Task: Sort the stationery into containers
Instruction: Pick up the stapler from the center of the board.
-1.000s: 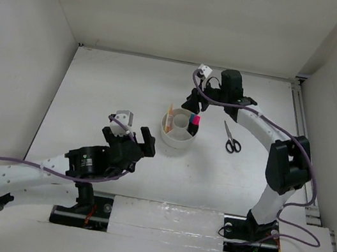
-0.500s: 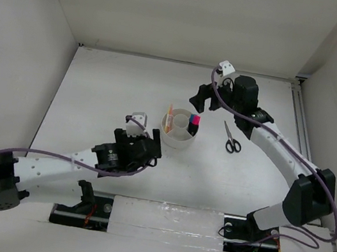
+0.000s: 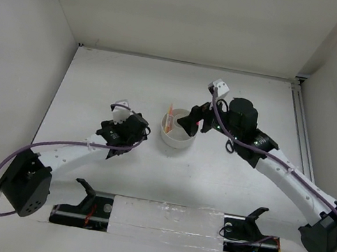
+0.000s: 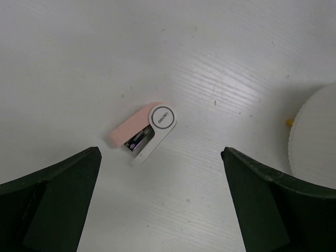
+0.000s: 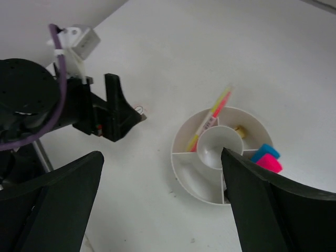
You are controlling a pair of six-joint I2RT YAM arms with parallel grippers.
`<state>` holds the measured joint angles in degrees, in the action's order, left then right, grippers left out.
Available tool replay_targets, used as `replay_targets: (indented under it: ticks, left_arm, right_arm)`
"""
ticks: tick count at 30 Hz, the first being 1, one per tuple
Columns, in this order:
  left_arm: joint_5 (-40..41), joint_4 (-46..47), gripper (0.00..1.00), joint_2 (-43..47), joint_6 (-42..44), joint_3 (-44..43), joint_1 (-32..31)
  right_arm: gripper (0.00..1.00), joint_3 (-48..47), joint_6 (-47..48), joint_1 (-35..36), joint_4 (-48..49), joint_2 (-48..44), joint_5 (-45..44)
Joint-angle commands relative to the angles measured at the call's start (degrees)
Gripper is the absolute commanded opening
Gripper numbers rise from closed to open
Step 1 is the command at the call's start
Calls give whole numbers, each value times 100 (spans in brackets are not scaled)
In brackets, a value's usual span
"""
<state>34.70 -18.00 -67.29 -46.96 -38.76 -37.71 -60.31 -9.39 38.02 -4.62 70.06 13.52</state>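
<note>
step: pick-up of the pink-and-white mini stapler (image 4: 143,134), flat on the table (image 4: 236,52) just left of the white organizer (image 5: 190,177) | left gripper (image 4: 160,153): jaws wide, empty, hovering over the stapler | right gripper (image 5: 161,154): jaws wide, empty, above the organizer | next: descend, close across the stapler's narrow width; how high it hovers is hard to judge

Bare table (image 4: 79,63) rings the stapler (image 4: 143,134) — only the organizer (image 4: 315,136) stands near.

Place: robot lab test booth
Evidence: white table (image 3: 98,82) boxed by plain white walls (image 3: 192,20)
Rig: two robot arms (image 3: 283,174) mounted at its edge
</note>
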Motion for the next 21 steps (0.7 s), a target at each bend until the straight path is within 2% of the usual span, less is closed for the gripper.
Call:
replay_targets:
  ticks: [1, 11, 16, 18, 21]
  left_arm:
    - [-331, 551, 100, -30, 397, 228, 1]
    - [134, 411, 100, -566, 362, -35, 1]
    - [-314, 709, 100, -576, 836, -35, 1]
    - [-262, 640, 100, -523, 917, -35, 1]
    - [-524, 727, 100, -470, 1170, -35, 325]
  right_arm:
    - [100, 81, -125, 179, 120, -177, -69]
    - [100, 310, -239, 777, 357, -396, 177]
    - [100, 362, -239, 777, 357, -529, 125]
    - [100, 362, -239, 777, 357, -651, 177]
    - [100, 415, -239, 830, 357, -722, 291]
